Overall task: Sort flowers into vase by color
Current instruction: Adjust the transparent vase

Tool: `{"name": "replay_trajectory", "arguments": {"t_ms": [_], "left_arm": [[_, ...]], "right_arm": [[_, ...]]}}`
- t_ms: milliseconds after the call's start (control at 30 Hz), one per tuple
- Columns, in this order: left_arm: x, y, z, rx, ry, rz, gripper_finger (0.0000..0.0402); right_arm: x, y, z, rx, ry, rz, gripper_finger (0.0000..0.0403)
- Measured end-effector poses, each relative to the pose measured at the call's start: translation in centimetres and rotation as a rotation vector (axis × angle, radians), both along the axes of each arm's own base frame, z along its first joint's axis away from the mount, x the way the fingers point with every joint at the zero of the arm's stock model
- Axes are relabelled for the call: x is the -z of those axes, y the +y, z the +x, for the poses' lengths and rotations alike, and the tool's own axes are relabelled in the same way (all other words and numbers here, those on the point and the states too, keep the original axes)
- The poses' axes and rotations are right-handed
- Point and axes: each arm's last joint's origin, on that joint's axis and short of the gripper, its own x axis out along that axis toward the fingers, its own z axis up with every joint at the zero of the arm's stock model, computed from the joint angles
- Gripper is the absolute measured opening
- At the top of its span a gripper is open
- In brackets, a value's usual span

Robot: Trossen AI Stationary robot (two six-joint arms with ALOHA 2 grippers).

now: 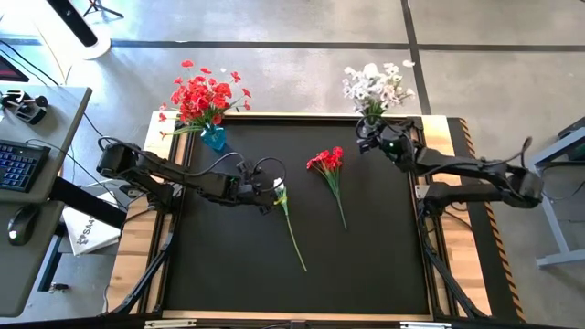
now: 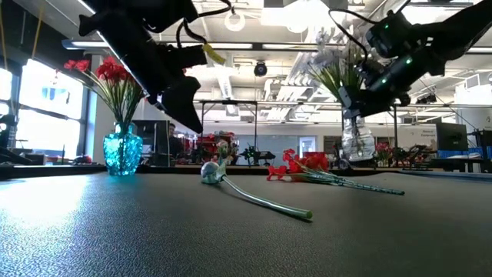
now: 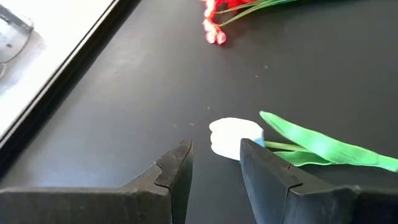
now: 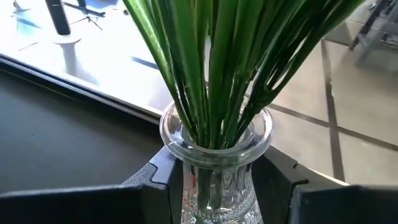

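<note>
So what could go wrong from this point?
1. The left gripper is open right at the white flower's bloom; closing there may crush the bloom or miss the stem.
2. The right gripper straddles the clear vase of white flowers near the table's corner; a sideways move could tip it.

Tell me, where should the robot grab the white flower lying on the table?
Probably the thin stem just below the bloom. The white flower lies flat, so come straight down, fingers either side of the stem. The left gripper, open, already hovers near its bloom.
</note>
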Motion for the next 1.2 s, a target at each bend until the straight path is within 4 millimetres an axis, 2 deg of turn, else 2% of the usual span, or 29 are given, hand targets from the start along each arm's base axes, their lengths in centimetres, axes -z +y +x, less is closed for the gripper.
{"name": "replay_trajectory", "arguments": {"t_ms": [133,300,467,733,1000,1200], "left_arm": [[0.2,0.1,-0.1,-0.01,0.005,0.01,0.0122],[0.2,0.0,-0.2,-0.008,0.007,0.012,0.0122],[0.2,-0.1,-0.2,-0.005,0.007,0.012,0.0122],[0.2,-0.1,-0.1,-0.005,0.0,0.011,0.0122],[0.2,-0.1,-0.1,-0.004,-0.001,0.012,0.0122],[0.1,-0.1,-0.1,-0.004,-0.005,0.011,0.0122]], "right_arm": [[0.1,0.3,-0.5,0.008,0.019,-0.003,0.0124],[2.5,0.8,-1.4,0.007,-0.061,-0.052,0.0124],[3.9,1.2,-2.2,0.017,-0.083,-0.067,0.0124],[4.3,0.9,-2.6,0.028,-0.094,-0.032,0.0127],[4.5,0.9,-2.7,0.034,-0.111,-0.002,0.0243],[4.2,0.8,-2.4,0.012,-0.118,0.003,0.0284]]}}
